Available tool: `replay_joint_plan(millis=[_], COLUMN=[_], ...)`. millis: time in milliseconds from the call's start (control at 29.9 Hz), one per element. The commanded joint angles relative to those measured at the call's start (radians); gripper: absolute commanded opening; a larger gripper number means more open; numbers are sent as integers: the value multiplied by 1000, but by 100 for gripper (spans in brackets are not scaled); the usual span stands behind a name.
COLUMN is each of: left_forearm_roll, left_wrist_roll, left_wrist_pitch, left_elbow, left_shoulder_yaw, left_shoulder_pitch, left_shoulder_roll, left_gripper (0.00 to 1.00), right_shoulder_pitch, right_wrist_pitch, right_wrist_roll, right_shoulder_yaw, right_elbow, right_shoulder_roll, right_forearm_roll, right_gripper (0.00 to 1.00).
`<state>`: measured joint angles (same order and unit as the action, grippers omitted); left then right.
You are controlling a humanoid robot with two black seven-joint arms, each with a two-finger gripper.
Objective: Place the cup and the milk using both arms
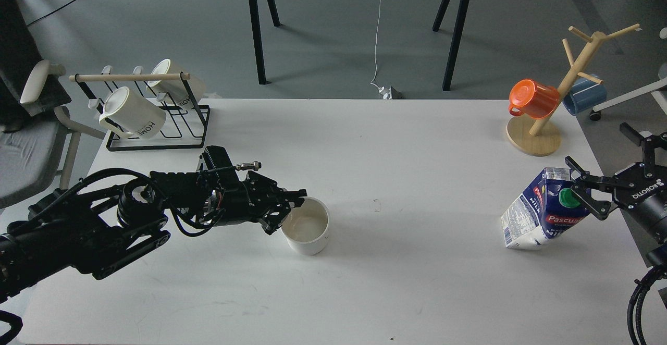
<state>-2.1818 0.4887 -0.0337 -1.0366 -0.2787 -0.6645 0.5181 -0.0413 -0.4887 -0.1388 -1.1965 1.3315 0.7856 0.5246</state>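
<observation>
Although the cup (306, 225) is plain white ceramic, we judge it stiff, fairly heavy for its size, smooth enough to slip and breakable if knocked. It stands upright and empty at lower centre of the frame on the white table (365, 293). Our left gripper (288, 210) sits at its left rim, the fingers appearing to straddle the wall there, one tip over the mouth; we cannot tell whether they are pressing. The rim wall or the handle, which we cannot see from here, looks the best place to pinch, and a firm, level hold would guard against rotation.

At right of the frame the milk (542, 209), a blue and white carton with a green cap, stands upright with its base flat on the table. Cardboard gives under pressure and the contents may slosh, so we would judge a grip across the flat sides, below the gable, safer than one near the cap. Our right gripper (586, 193) has its fingers spread around the top beside the cap, not closed on the carton.

Farther out, a black wire rack (161, 126) with cream mugs occupies the upper left, and a wooden mug tree (568, 89) holding an orange cup (534, 98) stands at upper right.
</observation>
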Motion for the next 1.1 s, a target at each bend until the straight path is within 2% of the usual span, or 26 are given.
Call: replay_joint_plan(millis=[0,33,100,234,301,402,469,636,703,904,1071], left_forearm_roll=[19,43,98,223,293,429,561,984,1197,1692,1912], left_wrist_roll=[0,0,0,0,0,0,0,0,0,0,0], left_wrist_pitch=[0,3,9,15,44,130,210,408,449,463,480], left_elbow=[-13,-17,-31,-80,-121,-184,-221,-227,-224,-214,-183], left_shoulder_yaw=[-31,-42,-48,-48,-51,-97,-175,-358,-390,-410,-410], left_shoulder_pitch=[0,0,-1,-4,-9,-14,-12,3,23,97,128], left_shoulder_roll=[16,20,30,62,91,151,192,261,275,293,287], left_gripper=[57,62,64,73,76,76,76,78,80,82,85], right_shoulder_pitch=[-2,-3,-8,-11,-15,-15,-17,-92,-124,-215,-412], right_wrist_pitch=[0,0,0,0,0,0,0,0,0,0,0], right_wrist_roll=[1,-1,1,1,1,-1,-1,-5,-5,-8,-8], right_shoulder_yaw=[0,0,0,1,0,-2,-6,-121,-162,-215,-270], right_elbow=[0,0,0,2,2,3,9,57,95,107,115], right_shoulder_roll=[0,0,0,-2,-2,-3,-2,-2,6,34,31], right_forearm_roll=[0,0,0,0,0,2,5,35,110,487,578], right_gripper=[98,98,98,98,98,98,98,98,98,98,97])
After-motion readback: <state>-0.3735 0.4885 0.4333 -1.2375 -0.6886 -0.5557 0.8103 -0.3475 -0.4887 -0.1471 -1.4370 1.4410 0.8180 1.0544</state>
